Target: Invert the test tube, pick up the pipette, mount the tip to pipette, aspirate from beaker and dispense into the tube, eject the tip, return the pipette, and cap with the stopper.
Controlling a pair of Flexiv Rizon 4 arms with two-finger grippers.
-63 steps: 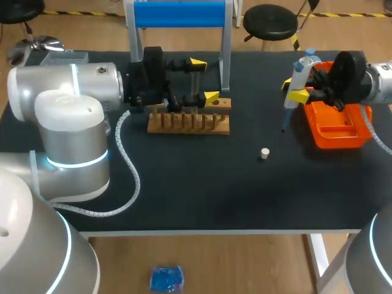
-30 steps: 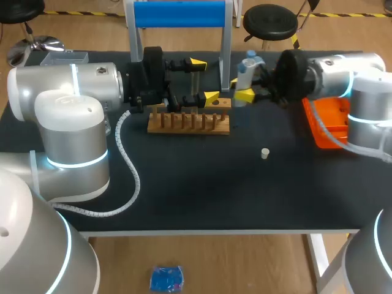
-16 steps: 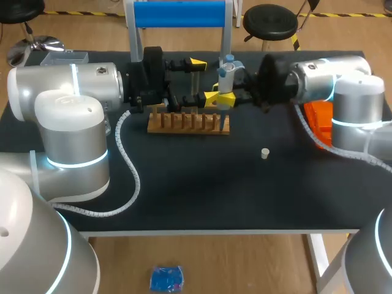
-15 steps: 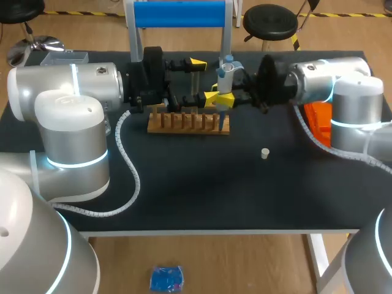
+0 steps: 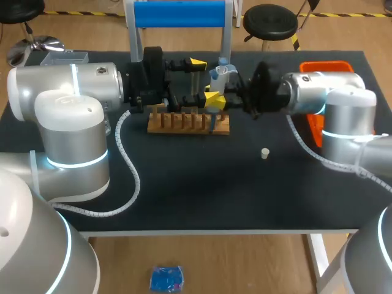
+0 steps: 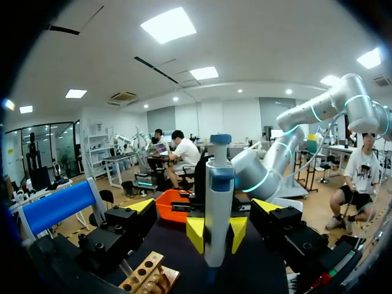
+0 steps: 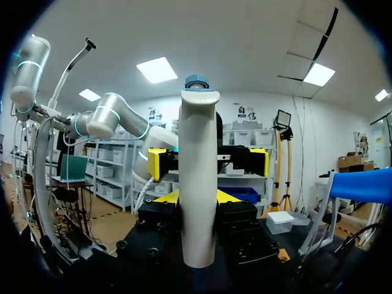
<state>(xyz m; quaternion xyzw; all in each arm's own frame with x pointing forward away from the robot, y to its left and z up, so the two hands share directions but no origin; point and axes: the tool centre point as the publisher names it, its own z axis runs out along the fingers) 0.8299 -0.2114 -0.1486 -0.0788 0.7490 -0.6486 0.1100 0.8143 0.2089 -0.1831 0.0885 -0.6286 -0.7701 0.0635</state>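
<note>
My right gripper is shut on the white pipette with a blue top, held upright with its thin point down over the right end of the wooden tube rack. In the right wrist view the pipette fills the gap between my own fingers. My left gripper stands open just behind the rack. In the left wrist view the pipette hangs just ahead of the left gripper, level with its wide-apart tips. A small white stopper lies on the table. I cannot make out the test tube or the beaker.
An orange tray sits at the back right, partly behind my right arm. A blue-topped metal stand rises behind the rack. The rack shows below the left gripper's fingers in the left wrist view.
My right arm has carried the pipette leftward from over the orange tray to the rack's right end, close to the left gripper. The left arm has not moved.
</note>
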